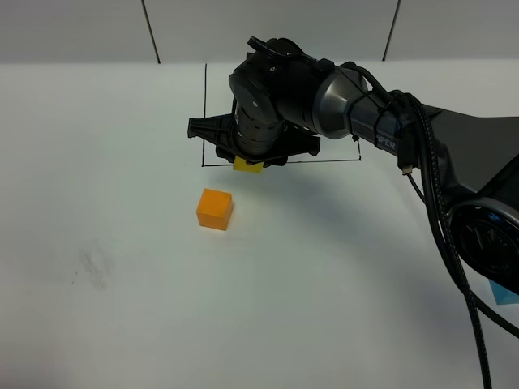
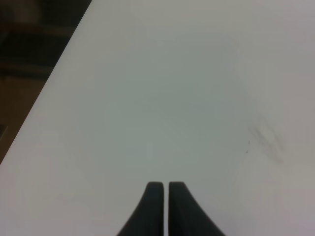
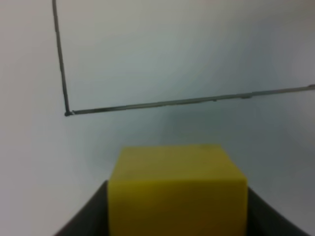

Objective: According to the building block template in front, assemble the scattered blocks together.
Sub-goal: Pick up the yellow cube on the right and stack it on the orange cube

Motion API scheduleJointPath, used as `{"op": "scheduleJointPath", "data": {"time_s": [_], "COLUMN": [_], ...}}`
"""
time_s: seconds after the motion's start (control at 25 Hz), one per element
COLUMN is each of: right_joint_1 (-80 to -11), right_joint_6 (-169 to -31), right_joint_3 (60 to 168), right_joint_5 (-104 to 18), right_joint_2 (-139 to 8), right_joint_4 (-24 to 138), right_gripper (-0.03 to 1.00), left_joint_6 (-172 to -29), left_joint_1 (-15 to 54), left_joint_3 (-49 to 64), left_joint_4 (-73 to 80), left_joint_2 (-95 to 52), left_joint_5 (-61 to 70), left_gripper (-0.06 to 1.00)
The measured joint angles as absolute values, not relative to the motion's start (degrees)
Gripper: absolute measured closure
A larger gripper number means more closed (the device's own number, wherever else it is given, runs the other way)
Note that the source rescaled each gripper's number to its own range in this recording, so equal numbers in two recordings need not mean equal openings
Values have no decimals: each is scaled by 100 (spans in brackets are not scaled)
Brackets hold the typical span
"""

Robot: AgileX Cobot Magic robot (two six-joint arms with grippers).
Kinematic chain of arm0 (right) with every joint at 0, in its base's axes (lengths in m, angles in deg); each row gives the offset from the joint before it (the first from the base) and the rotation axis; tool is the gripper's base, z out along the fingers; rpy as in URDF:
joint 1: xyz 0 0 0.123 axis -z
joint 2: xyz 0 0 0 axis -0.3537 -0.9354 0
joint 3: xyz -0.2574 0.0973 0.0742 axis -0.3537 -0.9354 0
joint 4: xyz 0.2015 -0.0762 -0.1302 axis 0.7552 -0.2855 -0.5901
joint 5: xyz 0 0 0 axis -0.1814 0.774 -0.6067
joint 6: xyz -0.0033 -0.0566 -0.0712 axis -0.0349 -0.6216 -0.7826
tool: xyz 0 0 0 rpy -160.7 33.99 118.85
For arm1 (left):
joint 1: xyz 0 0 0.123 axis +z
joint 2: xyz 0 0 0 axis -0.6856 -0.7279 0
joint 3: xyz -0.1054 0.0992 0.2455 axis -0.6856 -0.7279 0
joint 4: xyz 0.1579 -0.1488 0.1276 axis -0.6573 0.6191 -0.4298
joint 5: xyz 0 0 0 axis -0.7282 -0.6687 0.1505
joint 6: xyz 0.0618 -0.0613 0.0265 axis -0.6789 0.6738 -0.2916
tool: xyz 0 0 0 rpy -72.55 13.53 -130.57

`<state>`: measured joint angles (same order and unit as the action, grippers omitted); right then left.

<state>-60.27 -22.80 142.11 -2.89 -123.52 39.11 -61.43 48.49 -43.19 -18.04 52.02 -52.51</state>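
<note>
My right gripper (image 1: 249,160) reaches across to the left of centre and is shut on the yellow block (image 1: 247,166). It holds the block just above the table at the near line of the black drawn rectangle (image 1: 204,113). In the right wrist view the yellow block (image 3: 177,189) sits between dark fingers (image 3: 86,214), with the rectangle's corner (image 3: 66,113) beyond it. The template's cubes are hidden behind the arm. The orange block (image 1: 215,208) lies free just in front of the gripper. A light blue block (image 1: 504,293) peeks out at the far right edge. My left gripper (image 2: 162,186) is shut over bare table.
The right arm's body and its cables (image 1: 442,211) cover the right side of the table. A grey smudge (image 1: 93,267) marks the white table at front left. In the left wrist view the table's edge (image 2: 59,64) drops off to a dark floor.
</note>
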Motion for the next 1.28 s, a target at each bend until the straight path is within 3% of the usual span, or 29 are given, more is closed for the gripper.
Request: {"op": "scheduleJointPath", "data": {"time_s": [0.4,1.28], "right_joint_1": [-6083,-6600], "right_joint_6": [-1387,-1703], "right_joint_3": [14211,15473], "right_joint_5": [-219,404], "right_joint_2": [-12352,-13251], "right_joint_4": [3039,3216], "right_gripper": [50,50], "left_joint_6": [-6143,-6143], "left_joint_1": [4849,4849], "left_joint_3": [-4319,-4319], "left_joint_4": [-1804,-1804], "left_joint_2": [5202,5202], "left_joint_5": [-5245,-5245], "left_gripper": [94,94]}}
